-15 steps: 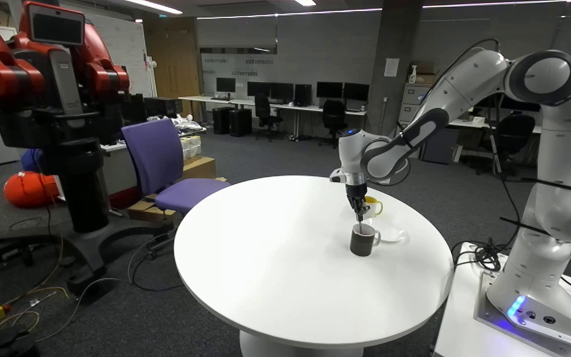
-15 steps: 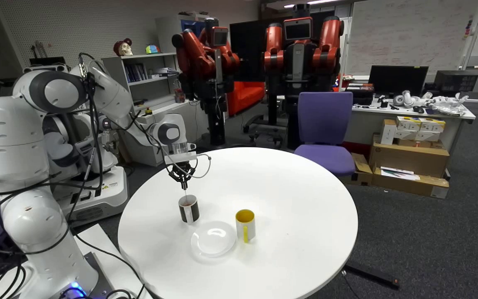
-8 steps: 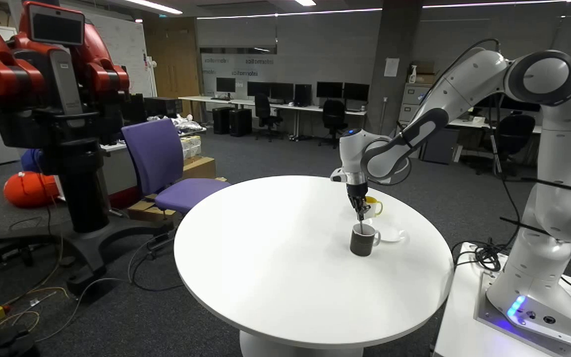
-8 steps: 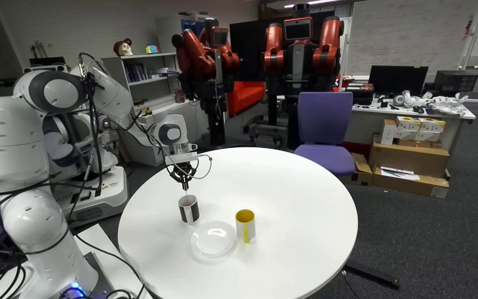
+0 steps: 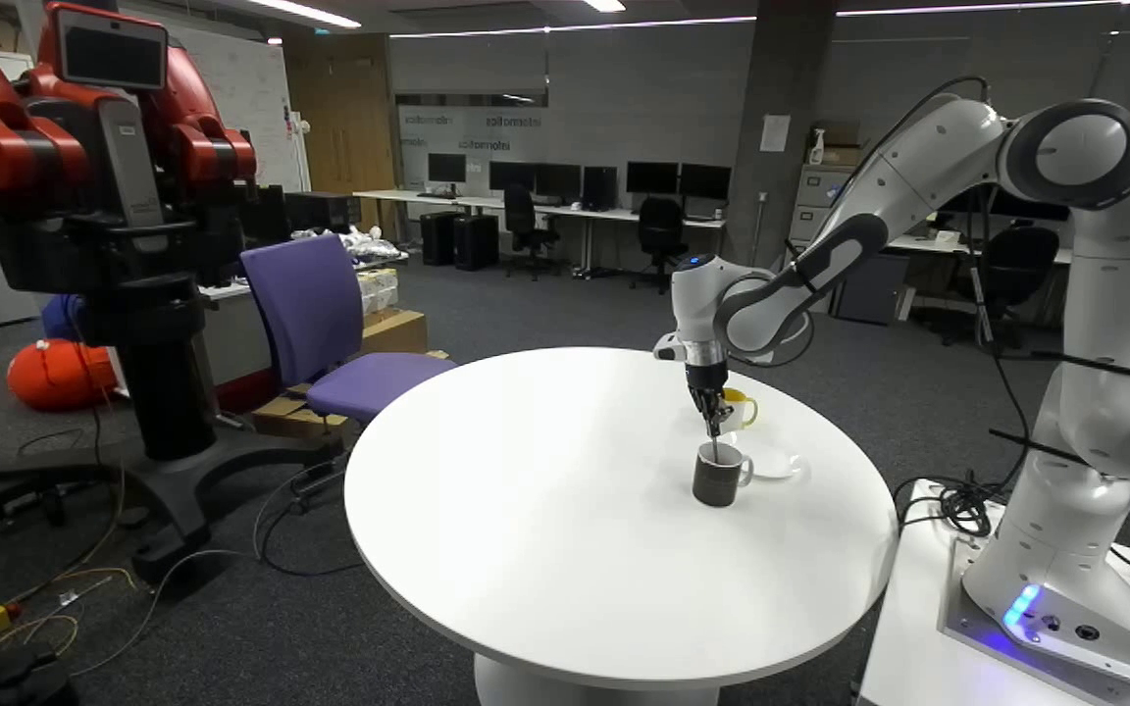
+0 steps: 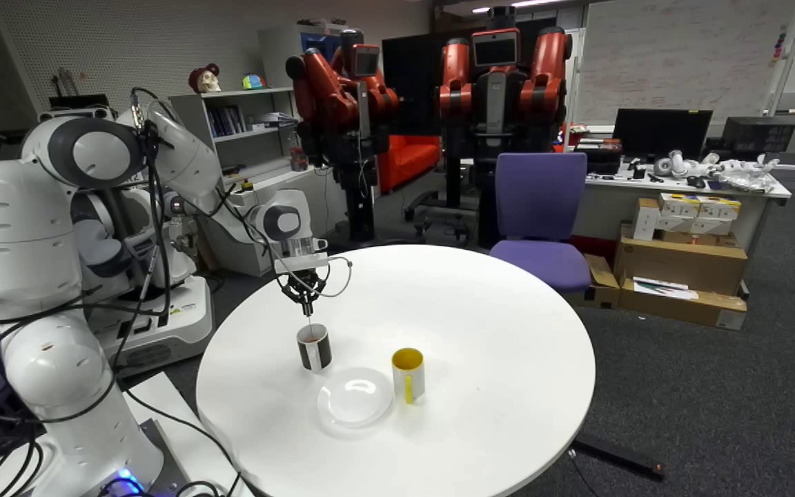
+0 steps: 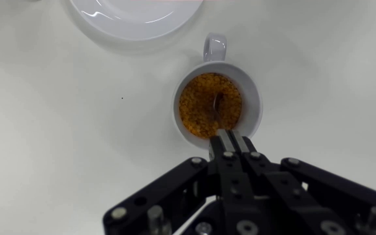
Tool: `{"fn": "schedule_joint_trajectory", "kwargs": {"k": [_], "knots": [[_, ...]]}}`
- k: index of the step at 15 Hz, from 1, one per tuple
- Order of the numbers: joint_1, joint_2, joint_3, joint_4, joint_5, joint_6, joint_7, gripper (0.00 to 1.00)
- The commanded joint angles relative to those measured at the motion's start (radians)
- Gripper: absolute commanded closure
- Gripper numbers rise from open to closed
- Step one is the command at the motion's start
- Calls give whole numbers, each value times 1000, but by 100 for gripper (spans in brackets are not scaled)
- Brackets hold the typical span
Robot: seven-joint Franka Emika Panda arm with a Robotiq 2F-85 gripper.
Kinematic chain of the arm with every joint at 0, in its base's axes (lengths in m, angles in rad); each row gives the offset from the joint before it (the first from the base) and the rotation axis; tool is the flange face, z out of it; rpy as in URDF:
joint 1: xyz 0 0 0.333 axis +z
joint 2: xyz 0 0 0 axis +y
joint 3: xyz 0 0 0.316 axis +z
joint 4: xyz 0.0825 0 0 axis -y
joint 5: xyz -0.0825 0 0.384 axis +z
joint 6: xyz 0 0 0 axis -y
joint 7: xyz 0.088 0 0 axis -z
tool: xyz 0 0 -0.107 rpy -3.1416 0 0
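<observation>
Tool (image 7: pixel 229 131) clamped on spoon (image 5: pixel 715 451) above mug (image 5: pixel 715 482); spoon's lower end inside mug, within orange contents (image 7: pixel 199 104). Mug upright on bench (image 6: pixel 494 331). Plate (image 6: pixel 356 398) near mug, not touching; cup (image 6: pixel 408 371) farther from mug.

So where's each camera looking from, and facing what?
In an exterior view: beside the table, above its top, facing distant monitors; the arm at picture right.
In an exterior view: looking down across the table, facing a purple chair and whiteboard; the arm at picture left.
In the wrist view: on the arm, looking down into the dark mug; the hand at picture bottom.
Both exterior views share the yellow-lined mug; all three share the dark mug, plate and hand.
</observation>
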Motion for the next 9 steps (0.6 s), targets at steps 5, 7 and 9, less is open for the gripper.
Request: {"fn": "schedule_joint_trajectory", "kwargs": {"k": [5, 7, 9], "knots": [[-12, -34, 3, -9, 32, -17, -26, 99], [-23, -30, 0, -8, 55, -7, -41, 99], [-38, -24, -3, -8, 92, 1, -62, 99]]}}
